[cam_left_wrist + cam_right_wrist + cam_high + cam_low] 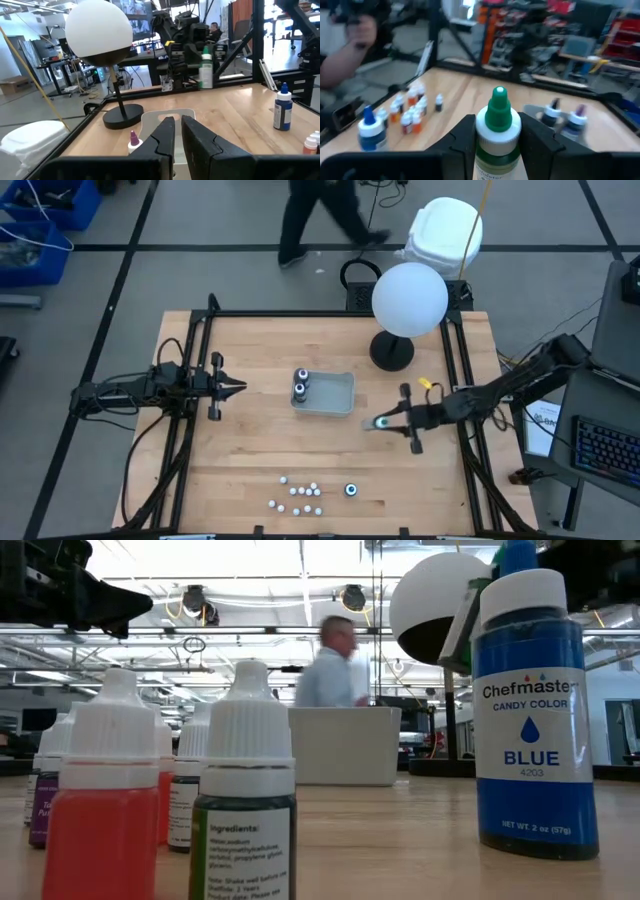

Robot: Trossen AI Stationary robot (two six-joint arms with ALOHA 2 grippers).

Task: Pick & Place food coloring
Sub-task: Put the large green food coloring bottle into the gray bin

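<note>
1. Progress check: two food coloring bottles already stand in the grey tray at mid-frame of the high view, at its left end. So I'd call that part done.

2. My right claw is clamped on a third one, the green-tipped bottle, upright between the fingers. In the high view it sits just right of the tray, not over it yet, so by my guess this one's mid-carry.

3. Still left on the desk: the blue bottle near the lower middle of the high view, plus the cluster of little white-capped dropper bottles to its left. Some show orange or red in the low view. That's most of the pile, so I reckon I'm under halfway.

4. My left claw is parked left of the tray, fingers nearly together, holding nothing, pointing at it with a clear gap.

5. Next job as I see it: get the green one over the tray's free right side.
</note>
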